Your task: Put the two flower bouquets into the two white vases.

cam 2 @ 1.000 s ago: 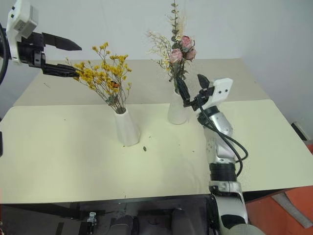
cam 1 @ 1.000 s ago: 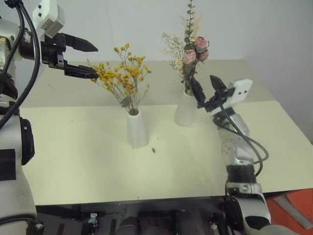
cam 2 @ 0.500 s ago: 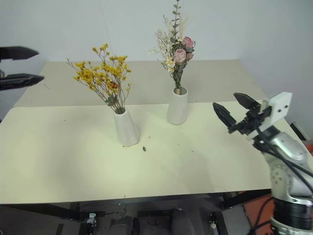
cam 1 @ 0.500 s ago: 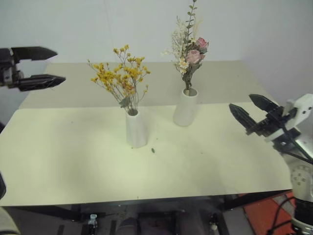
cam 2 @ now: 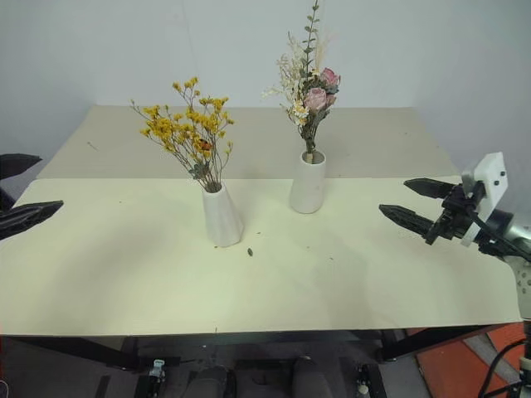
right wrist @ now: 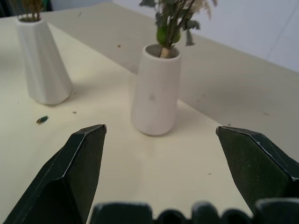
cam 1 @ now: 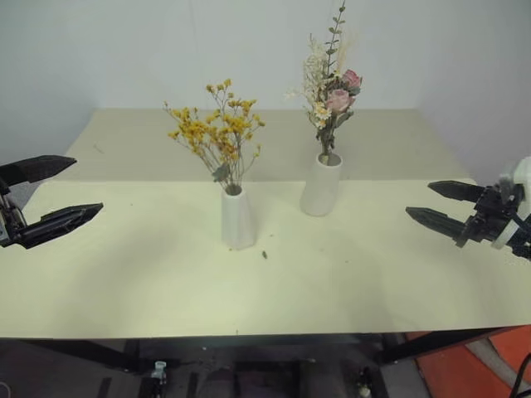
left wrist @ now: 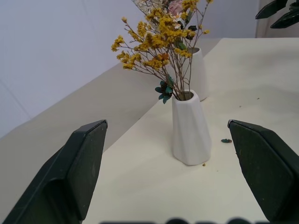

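You have the yellow flowers [cam 1: 217, 133] standing in the short vase [cam 1: 237, 218] and the roses [cam 1: 334, 93] in the tall vase [cam 1: 321, 184], mid tabletop [cam 1: 124, 274]. A dark crumb [cam 1: 264, 254] lies beside the short vase. Both grippers, left [cam 1: 48, 192] and right [cam 1: 438, 206], hang spread-fingered, empty, at the edges. White wall [cam 1: 124, 50] behind.

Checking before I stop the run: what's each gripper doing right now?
Left gripper: open, holding nothing, off the table's left edge.
Right gripper: open, holding nothing, to the right of the vases.
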Controlling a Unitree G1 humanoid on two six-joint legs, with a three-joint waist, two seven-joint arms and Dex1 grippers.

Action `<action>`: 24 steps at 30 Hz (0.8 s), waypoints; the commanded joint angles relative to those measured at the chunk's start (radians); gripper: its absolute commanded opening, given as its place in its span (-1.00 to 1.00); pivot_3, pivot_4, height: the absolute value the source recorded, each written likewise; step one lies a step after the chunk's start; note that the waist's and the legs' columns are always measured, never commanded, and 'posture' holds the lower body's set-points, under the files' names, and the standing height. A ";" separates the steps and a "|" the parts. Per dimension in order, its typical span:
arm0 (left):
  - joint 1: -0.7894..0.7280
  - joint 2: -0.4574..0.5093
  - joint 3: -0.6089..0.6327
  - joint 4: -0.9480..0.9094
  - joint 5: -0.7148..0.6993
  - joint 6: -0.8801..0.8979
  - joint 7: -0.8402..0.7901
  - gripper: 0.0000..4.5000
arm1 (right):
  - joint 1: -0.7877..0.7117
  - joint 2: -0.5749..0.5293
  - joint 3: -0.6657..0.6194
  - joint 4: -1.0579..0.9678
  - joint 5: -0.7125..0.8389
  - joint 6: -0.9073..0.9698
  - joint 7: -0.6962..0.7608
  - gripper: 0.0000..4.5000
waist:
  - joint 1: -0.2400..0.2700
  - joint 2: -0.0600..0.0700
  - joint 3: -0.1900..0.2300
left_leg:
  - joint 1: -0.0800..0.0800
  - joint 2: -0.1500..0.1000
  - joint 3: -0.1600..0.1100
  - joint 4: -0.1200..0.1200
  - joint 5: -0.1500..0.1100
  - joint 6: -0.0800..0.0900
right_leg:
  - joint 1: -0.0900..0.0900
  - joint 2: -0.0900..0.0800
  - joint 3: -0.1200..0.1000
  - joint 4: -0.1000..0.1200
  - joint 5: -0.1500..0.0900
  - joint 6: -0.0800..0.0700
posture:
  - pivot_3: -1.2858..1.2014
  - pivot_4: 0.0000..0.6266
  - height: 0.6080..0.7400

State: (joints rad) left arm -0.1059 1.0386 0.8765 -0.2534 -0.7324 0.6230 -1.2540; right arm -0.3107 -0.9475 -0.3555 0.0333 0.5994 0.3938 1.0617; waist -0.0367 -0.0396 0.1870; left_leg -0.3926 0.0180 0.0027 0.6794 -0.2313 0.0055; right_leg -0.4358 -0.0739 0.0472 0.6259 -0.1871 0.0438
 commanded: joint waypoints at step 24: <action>0.063 -0.082 -0.109 -0.138 -0.130 0.000 0.177 1.00 | 0.184 -0.107 -0.190 -0.153 -0.019 0.012 0.062 0.99 | 0.000 0.000 0.000 | 0.001 0.000 0.000 -0.001 0.000 0.000 | 0.001 0.000 0.000 0.000 -0.003 -0.003 | 0.03 -0.52 1.00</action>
State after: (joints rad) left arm -0.0259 0.9450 0.7621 -0.3913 -0.8628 0.6501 -1.0844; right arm -0.1292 -1.0354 -0.4899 -0.0839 0.5662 0.4005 1.1300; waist -0.0368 -0.0396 0.1869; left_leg -0.3916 0.0177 0.0029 0.6787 -0.2314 0.0053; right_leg -0.4349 -0.0740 0.0473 0.6258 -0.1898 0.0411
